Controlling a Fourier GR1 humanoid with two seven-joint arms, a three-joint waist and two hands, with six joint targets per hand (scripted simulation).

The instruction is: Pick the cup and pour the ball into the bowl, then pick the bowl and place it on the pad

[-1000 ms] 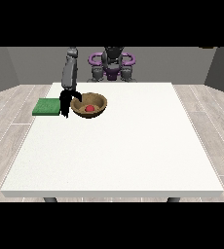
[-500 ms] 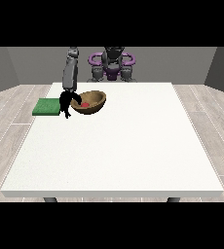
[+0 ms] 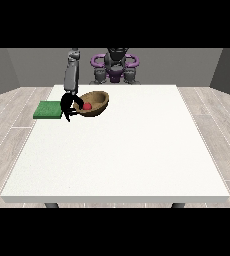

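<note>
A brown wooden bowl [image 3: 96, 102] is tilted towards the view's left, its right rim raised off the white table [image 3: 122, 150]. Inside it lies a red ball [image 3: 87, 106]. The hand at the view's left [image 3: 68, 106] grips the bowl's left rim, with its fingers curled over the edge. A flat green pad [image 3: 48, 110] lies just left of that hand, near the table's left edge. I see no cup anywhere. The other hand does not show in this view.
The robot's purple and grey torso [image 3: 115, 67] stands behind the table's far edge. A grey arm [image 3: 71, 75] comes down from it to the hand.
The bowl has been lifted at one side and now tilts. The ball has rolled to the bowl's left side.
</note>
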